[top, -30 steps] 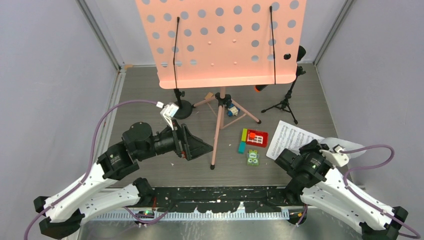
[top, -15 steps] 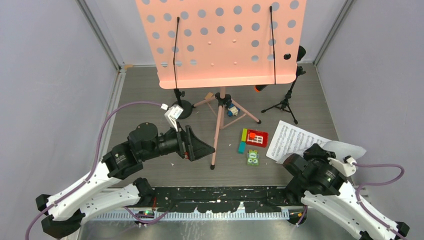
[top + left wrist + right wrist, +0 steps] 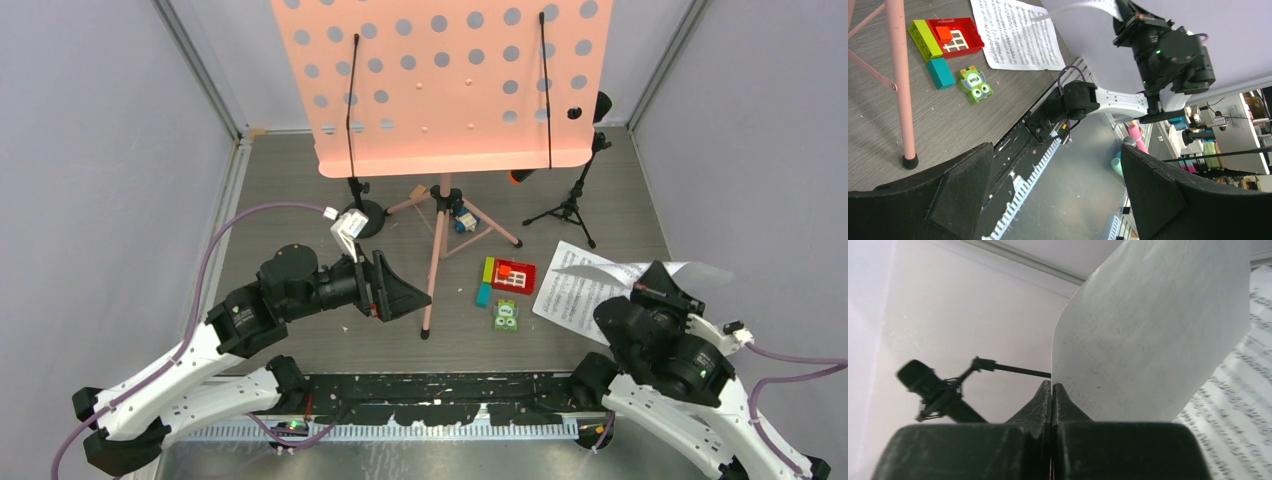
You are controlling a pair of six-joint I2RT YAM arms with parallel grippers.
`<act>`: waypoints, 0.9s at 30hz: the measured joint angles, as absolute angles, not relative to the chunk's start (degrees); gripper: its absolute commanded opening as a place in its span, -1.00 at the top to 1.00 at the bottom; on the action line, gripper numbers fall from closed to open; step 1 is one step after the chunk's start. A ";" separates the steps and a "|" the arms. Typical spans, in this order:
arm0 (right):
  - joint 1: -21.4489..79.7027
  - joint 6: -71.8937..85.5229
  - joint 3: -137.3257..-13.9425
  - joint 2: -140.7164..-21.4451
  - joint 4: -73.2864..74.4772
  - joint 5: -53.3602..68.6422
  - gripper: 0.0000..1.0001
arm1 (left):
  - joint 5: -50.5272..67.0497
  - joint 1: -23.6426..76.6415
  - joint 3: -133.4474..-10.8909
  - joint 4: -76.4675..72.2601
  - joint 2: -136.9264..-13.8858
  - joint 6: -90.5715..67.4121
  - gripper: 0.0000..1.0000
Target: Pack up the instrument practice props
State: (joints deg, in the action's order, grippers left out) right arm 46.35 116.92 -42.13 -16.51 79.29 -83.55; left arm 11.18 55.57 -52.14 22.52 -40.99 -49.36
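Note:
The pink perforated sheet-music holder (image 3: 440, 85) stands at the back on tripod legs (image 3: 433, 270). My left gripper (image 3: 415, 297) is open and empty just left of the front leg (image 3: 898, 75). My right gripper (image 3: 648, 285) is shut on a white note sheet (image 3: 590, 266), which it holds curled up above the table (image 3: 1148, 330). Another note sheet (image 3: 570, 295) lies flat under it. A black microphone (image 3: 923, 380) with an orange tip (image 3: 520, 177) sits on a tripod mic support (image 3: 570, 210). A round-based mic support (image 3: 362, 215) stands at left. The purple-headed microphone is hidden.
Small toy bricks lie right of the front leg: red (image 3: 513, 276), green (image 3: 489, 270), teal (image 3: 483, 294) and an owl piece (image 3: 505, 316). A blue toy car (image 3: 462, 220) sits between the tripod legs. Grey walls close in both sides.
My right arm has risen, lifting the gripped sheet off the flat one. My left gripper has shifted slightly right toward the front leg.

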 measured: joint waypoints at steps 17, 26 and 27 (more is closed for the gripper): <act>41.36 116.53 -35.42 -40.60 69.97 -86.41 0.85 | 11.29 55.55 -52.01 22.57 -41.19 -49.15 -0.99; 38.50 117.03 -29.43 -52.49 70.35 -82.26 0.33 | 11.62 55.57 -50.96 22.57 -41.67 -49.15 -0.99; 38.50 117.03 -29.43 -53.56 70.32 -81.78 0.22 | 11.62 55.57 -50.85 22.57 -41.67 -49.17 -0.99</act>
State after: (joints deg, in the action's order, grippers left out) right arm 38.50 117.03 -29.43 -53.56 70.32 -81.78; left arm 11.62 55.57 -50.85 22.57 -41.67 -49.17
